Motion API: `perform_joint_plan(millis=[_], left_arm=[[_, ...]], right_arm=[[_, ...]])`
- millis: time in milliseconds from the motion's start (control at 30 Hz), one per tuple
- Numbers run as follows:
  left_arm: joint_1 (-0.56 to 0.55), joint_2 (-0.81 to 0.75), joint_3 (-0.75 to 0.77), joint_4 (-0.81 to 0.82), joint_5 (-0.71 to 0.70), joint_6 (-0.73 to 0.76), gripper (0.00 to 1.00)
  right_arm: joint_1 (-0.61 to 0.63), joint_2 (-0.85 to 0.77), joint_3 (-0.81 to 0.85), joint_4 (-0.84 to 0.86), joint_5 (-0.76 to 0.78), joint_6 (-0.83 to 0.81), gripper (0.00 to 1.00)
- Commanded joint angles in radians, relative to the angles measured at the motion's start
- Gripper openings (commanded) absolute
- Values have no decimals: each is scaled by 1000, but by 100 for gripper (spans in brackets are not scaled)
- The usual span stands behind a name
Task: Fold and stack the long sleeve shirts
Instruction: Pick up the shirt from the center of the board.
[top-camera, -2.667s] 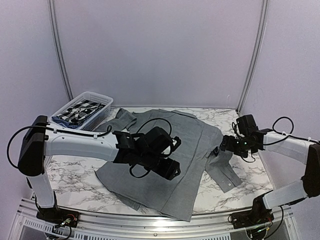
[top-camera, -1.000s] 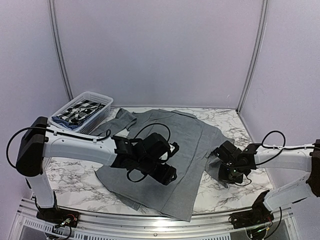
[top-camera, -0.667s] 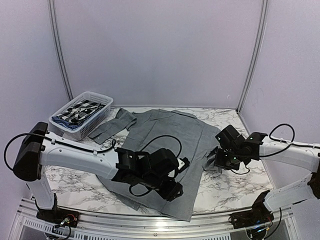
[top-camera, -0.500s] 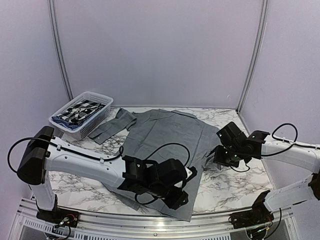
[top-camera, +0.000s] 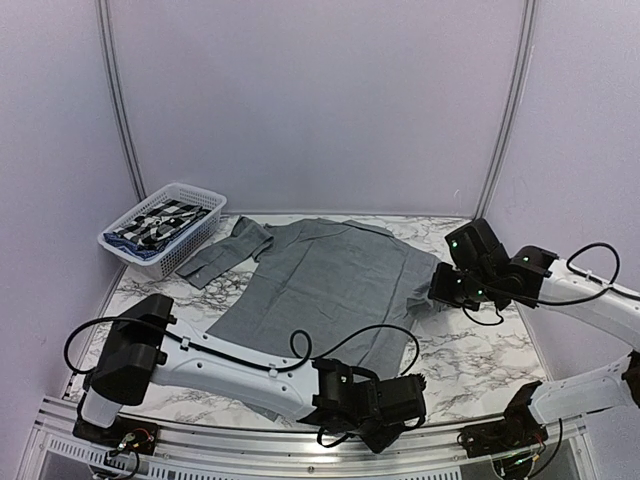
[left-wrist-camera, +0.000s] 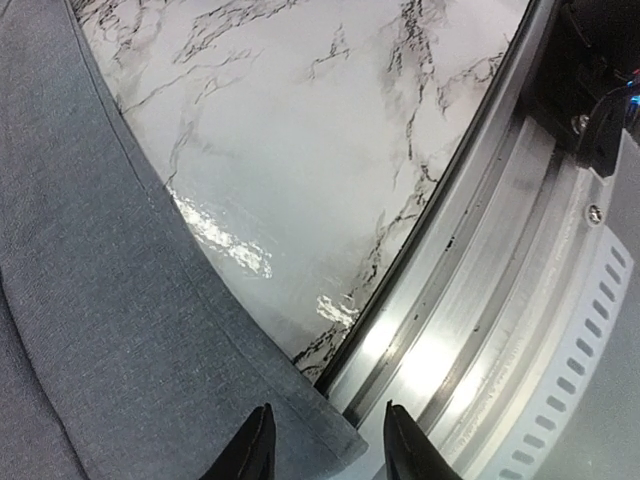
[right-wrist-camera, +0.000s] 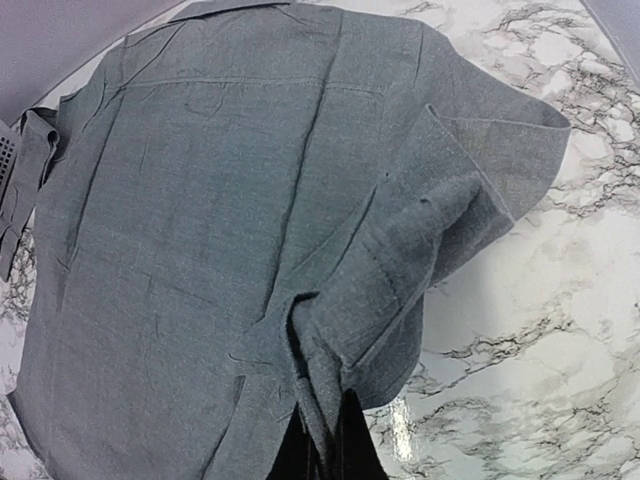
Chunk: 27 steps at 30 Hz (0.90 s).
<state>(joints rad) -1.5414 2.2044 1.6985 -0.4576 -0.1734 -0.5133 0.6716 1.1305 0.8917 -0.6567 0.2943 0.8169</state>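
Looking down on the marble table (top-camera: 470, 370), I see 1 grey long sleeve shirt (top-camera: 320, 280) spread back-up across its middle, collar far and hem at the near edge. A white basket (top-camera: 170, 256) at the far left holds a checked shirt (top-camera: 160, 222). The right gripper (top-camera: 441, 291) is clamped on the raised sleeve (right-wrist-camera: 400, 270), I judge to fold it inward. My left gripper (left-wrist-camera: 322, 442) straddles the near hem corner (left-wrist-camera: 300, 405), jaws apart, placed to pinch it for the fold.
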Motion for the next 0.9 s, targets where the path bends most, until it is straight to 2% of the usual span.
perform_joint_plan(millis=[0, 300, 400, 633, 800, 833, 867], left_arm=[[-14, 61, 61, -134, -96, -27, 36], [-14, 100, 96, -170, -159, -25, 29], [-15, 103, 101, -170, -162, -22, 23], [-11, 57, 96, -166, -213, -11, 0], [-7, 14, 73, -128, -222, 23, 0], [-6, 13, 69, -122, -218, 26, 2], [-3, 19, 70, -121, -210, 31, 9]], right_arm=[[9, -31, 28, 10, 16, -16, 0], [9, -46, 25, 17, 13, -10, 0], [8, -41, 31, 17, 10, -14, 0], [8, -19, 61, 17, 20, -29, 0], [8, -1, 101, 0, 44, -46, 0], [8, 1, 107, -1, 47, -48, 0], [8, 5, 110, 0, 47, -51, 0]])
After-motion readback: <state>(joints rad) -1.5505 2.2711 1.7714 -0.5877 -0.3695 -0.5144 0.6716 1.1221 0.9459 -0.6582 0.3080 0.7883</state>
